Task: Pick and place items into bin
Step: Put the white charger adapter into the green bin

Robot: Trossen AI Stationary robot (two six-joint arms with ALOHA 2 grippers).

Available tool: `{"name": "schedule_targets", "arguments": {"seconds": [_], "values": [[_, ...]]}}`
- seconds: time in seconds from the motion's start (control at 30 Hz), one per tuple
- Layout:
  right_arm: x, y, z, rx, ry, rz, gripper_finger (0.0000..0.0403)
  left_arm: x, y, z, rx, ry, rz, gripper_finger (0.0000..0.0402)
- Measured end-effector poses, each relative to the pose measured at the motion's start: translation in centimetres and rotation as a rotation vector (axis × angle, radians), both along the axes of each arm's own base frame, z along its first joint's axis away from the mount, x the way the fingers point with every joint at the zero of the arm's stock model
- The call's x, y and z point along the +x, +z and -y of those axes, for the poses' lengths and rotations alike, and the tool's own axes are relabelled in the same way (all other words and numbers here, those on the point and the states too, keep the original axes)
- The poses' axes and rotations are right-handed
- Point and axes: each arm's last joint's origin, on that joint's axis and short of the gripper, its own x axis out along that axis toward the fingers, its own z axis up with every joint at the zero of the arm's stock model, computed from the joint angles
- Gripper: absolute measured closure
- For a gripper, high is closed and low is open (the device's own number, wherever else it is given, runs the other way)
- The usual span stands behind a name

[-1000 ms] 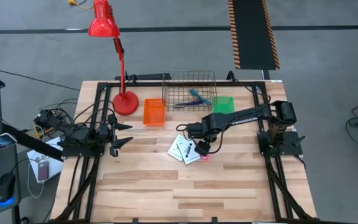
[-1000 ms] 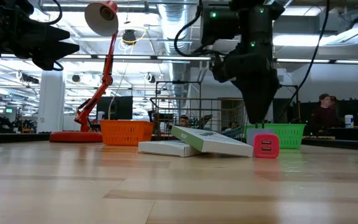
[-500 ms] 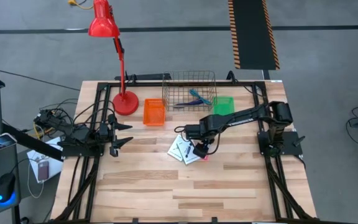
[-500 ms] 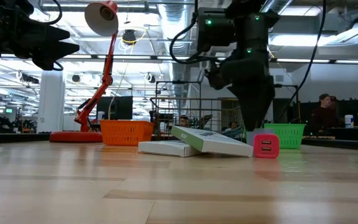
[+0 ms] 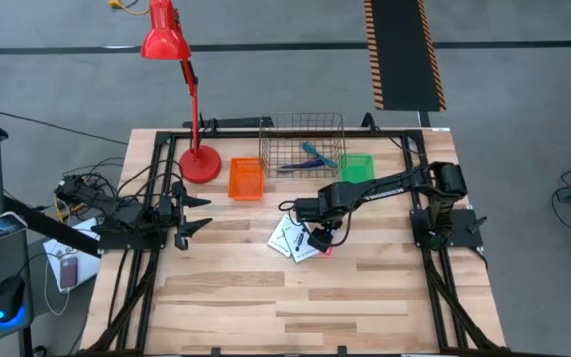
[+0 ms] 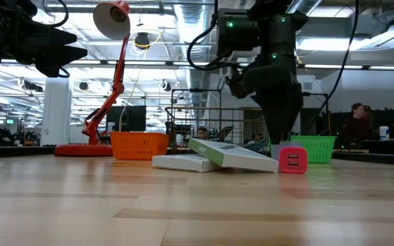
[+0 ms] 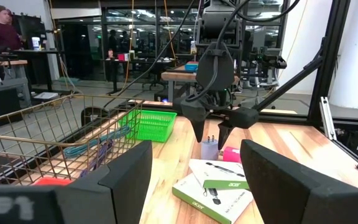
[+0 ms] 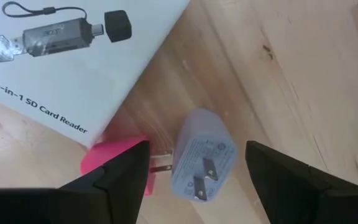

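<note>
My right gripper point(image 5: 321, 236) hangs open, pointing down, near the table's middle. In the right wrist view its fingers stand on either side of a pale grey charger plug point(image 8: 202, 163) lying on the wood, without touching it. A small pink USB charger point(image 8: 114, 160) lies by the plug's prongs. Beside both are two flat white packets point(image 5: 290, 238), one leaning on the other point(image 6: 231, 155). The dark blue pen point(image 5: 293, 167) and teal-handled tool point(image 5: 317, 155) lie inside the wire bin point(image 5: 302, 127). My left gripper point(image 5: 204, 214) waits open at the table's left side.
An orange basket point(image 5: 246, 178) and a green basket point(image 5: 357, 166) flank the wire bin at the far side. A red desk lamp point(image 5: 198, 164) stands at the far left. Bare wood stretches across the near half of the table point(image 5: 295, 307). A person point(image 6: 356, 126) stands in the room beyond.
My right gripper has come down a little toward the plug and shifted slightly toward the table's left, then held still. Nothing on the table has moved.
</note>
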Motion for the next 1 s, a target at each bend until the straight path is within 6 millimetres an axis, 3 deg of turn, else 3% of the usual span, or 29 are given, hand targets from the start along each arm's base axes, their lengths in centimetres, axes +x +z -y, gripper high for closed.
{"name": "schedule_targets", "arguments": {"seconds": [0.77, 1.0], "values": [[-0.62, -0.24, 0.15, -0.028, -0.052, -0.052, 0.0145, 0.00, 0.00, 0.00, 0.000, 0.000, 0.000, 0.0168], [-0.62, -0.24, 0.15, -0.027, -0.052, -0.052, 0.0204, 0.00, -0.01, 0.00, 0.000, 0.000, 0.000, 0.0168]]}}
